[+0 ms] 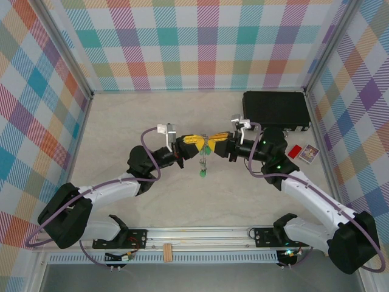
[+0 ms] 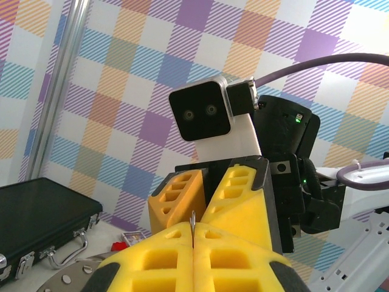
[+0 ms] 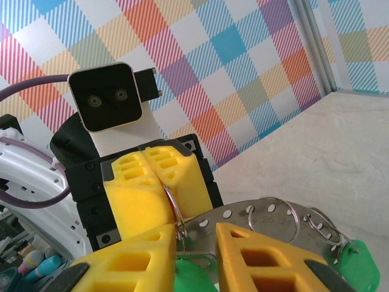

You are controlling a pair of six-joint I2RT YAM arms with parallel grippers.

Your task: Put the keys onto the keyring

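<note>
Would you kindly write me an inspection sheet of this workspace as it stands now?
Surface: beige tabletop, no spills seen.
Job's things: keyring held aloft between the grippers; green-tagged keys hang on it.
Clutter: black case, red item and card at far right.
Grippers: left gripper jaws shut on keyring; right gripper jaws slightly apart around a green tag, grip unclear.
Cables: purple cables loop at each wrist, untangled.
Surroundings: plaid walls; bottles and other clutter beyond the table.

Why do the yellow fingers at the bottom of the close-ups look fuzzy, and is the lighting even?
Left wrist view: its own fingers sit too near the lens and blur, while the checked wall stays crisp. Right wrist view: near fingers and green tags are soft. Top view: even light, faint shadows under the arms on the table, no glare.
</note>
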